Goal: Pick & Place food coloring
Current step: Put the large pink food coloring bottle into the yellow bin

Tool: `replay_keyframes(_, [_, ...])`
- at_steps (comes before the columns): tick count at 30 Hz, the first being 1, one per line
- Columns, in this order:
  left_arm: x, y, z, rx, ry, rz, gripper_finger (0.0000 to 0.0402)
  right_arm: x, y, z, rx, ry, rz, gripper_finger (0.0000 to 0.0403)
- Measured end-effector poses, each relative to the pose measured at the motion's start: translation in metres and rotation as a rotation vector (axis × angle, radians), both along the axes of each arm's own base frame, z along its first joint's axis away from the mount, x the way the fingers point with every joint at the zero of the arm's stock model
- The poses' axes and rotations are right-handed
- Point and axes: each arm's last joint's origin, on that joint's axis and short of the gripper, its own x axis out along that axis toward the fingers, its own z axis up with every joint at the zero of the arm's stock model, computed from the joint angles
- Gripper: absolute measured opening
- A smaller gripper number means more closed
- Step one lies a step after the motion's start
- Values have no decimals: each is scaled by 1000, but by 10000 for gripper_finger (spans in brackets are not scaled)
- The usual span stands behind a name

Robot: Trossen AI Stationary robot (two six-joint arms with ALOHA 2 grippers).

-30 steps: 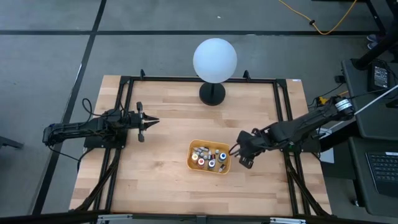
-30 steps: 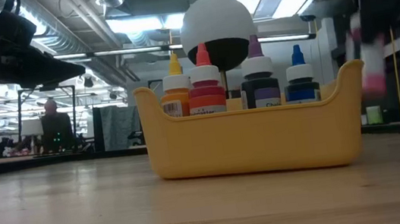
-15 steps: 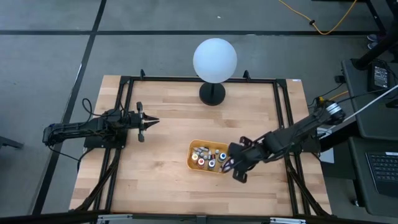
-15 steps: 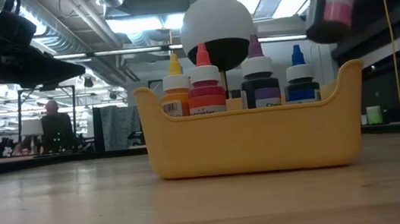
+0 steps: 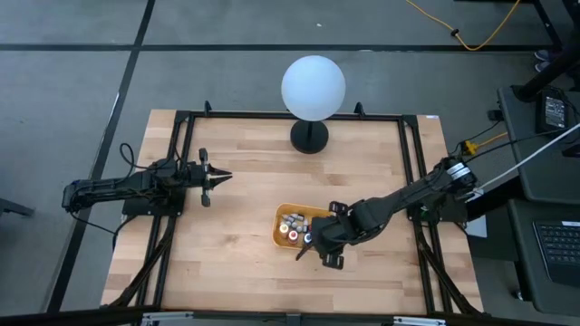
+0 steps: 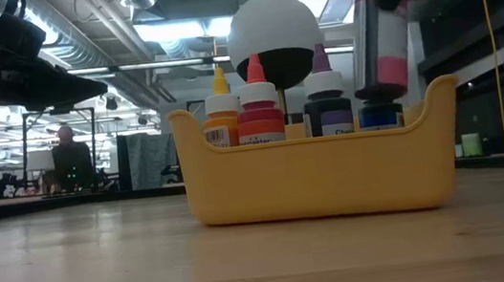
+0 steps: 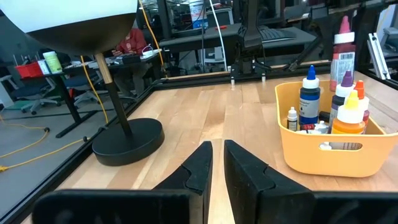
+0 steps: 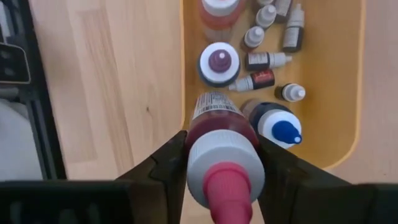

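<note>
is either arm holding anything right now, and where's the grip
The right end effector holds a pink food coloring bottle by its body just below the cap, over the yellow bin. The left end effector holds nothing.

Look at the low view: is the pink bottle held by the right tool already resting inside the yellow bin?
No. The pink bottle, gripped by the right tool, hangs above the yellow bin, over the blue bottle.

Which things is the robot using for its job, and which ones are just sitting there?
For the job:
- pink bottle, held in the right gripper above the bin
- yellow bin
- upright bottles in the bin: orange, red, purple, blue
- tiny bottles lying in the bin

Just sitting there:
- globe lamp
- left gripper, waiting, shut
</note>
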Motion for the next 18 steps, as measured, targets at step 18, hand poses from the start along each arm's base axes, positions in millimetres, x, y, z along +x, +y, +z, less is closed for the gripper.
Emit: replay_keyframes(18, [0, 0, 0, 0, 0, 0, 38, 9, -1, -23, -22, 52, 23, 153])
